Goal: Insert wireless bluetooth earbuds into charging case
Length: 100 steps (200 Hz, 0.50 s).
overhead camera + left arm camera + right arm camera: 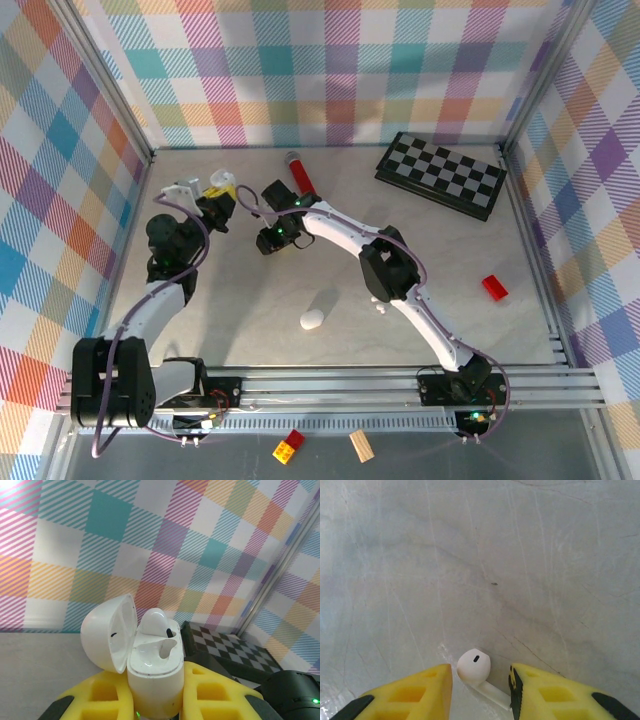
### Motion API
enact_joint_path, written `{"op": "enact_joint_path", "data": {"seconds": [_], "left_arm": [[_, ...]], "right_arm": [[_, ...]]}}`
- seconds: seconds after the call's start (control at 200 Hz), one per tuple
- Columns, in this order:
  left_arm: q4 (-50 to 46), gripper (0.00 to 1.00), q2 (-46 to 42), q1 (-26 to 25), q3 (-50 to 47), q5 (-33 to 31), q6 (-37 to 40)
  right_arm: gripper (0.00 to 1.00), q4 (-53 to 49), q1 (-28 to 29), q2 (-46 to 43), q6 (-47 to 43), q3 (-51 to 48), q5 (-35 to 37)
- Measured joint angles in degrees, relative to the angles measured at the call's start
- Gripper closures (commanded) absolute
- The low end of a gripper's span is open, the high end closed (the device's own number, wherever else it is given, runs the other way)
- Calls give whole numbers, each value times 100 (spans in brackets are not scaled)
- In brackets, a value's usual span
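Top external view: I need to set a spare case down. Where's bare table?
Bare table lies between the chessboard and the red block, and between the white case and the front rail. Crowded: back left, where the left gripper and right gripper sit by the red cylinder.

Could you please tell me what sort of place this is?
Probably a tabletop robot test cell: plaid-printed walls enclose the table, aluminium rails frame it, and props like a chessboard lie about.
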Motion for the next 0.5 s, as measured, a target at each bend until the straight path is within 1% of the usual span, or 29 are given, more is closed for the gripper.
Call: {"op": "enact_joint_path", "data": {"seconds": [0.125,0.315,0.39,0.5], "left_arm": [[-278,93,-173,50,0,-57,138],[-452,93,-214,125,0,-127,188],[-498,93,-214,140,0,-162,188],[-590,93,-214,177,0,-190,188]], "right_arm": [[72,-90,55,0,-85,33,260],[74,-142,127,-2,-199,55,542],[77,-177,170,-11,-273,61,675],[77,-251,225,-31,-339,63,841]]}}
